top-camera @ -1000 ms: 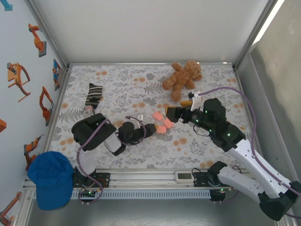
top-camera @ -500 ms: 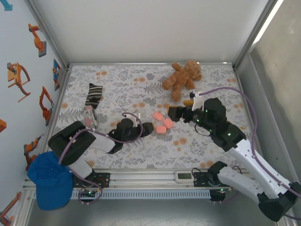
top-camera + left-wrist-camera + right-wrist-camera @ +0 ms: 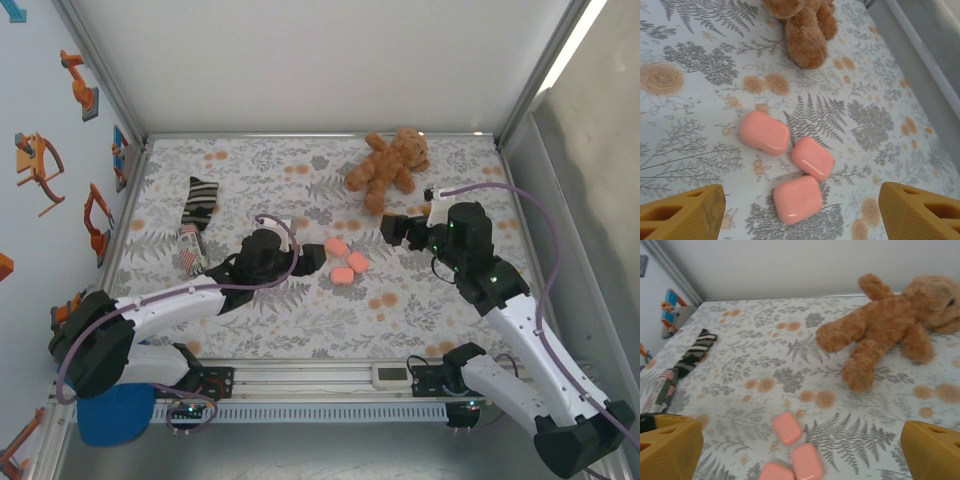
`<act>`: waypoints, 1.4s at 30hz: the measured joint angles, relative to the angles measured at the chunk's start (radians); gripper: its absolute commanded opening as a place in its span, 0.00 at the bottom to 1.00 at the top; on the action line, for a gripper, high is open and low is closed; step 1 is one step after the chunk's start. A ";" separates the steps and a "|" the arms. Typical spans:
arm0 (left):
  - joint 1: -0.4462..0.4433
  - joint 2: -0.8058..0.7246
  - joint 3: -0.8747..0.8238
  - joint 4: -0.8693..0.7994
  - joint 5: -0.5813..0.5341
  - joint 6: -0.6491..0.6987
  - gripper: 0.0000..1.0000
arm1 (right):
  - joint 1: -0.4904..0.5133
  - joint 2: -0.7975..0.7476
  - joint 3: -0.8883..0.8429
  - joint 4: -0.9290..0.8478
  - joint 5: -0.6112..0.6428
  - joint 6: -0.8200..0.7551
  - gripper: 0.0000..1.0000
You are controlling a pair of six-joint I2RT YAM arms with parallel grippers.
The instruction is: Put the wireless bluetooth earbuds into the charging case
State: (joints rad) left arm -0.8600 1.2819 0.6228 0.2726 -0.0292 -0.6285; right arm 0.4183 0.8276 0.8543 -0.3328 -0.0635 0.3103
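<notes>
In the middle of the cloth [image 3: 260, 180], three shut pink cases [image 3: 357, 261] cluster just right of the left gripper [image 3: 314, 260], spread wide, empty; the right gripper [image 3: 392, 230], even wider, holds nothing.

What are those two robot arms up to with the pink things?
They are working on three pink cases, which lie closed and close together on the flowery cloth. The left gripper hovers right beside them, and the right gripper is a little further off, near the teddy. Both are open and hold nothing.
</notes>
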 measured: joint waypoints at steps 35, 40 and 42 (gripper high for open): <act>0.390 -0.572 -0.265 -0.171 -0.581 0.430 0.96 | -0.386 -0.056 -0.470 0.339 0.193 -0.177 1.00; 0.466 -0.542 -0.321 -0.101 -0.579 0.442 0.96 | -0.400 0.028 -0.533 0.467 0.188 -0.177 1.00; 0.500 -0.530 -0.325 -0.086 -0.574 0.444 0.96 | -0.406 0.076 -0.553 0.523 0.185 -0.177 1.00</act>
State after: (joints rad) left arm -0.3603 0.7521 0.2981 0.1867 -0.6033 -0.1844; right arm 0.0124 0.9031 0.3016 0.1905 0.1215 0.1333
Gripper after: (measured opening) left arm 0.964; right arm 0.997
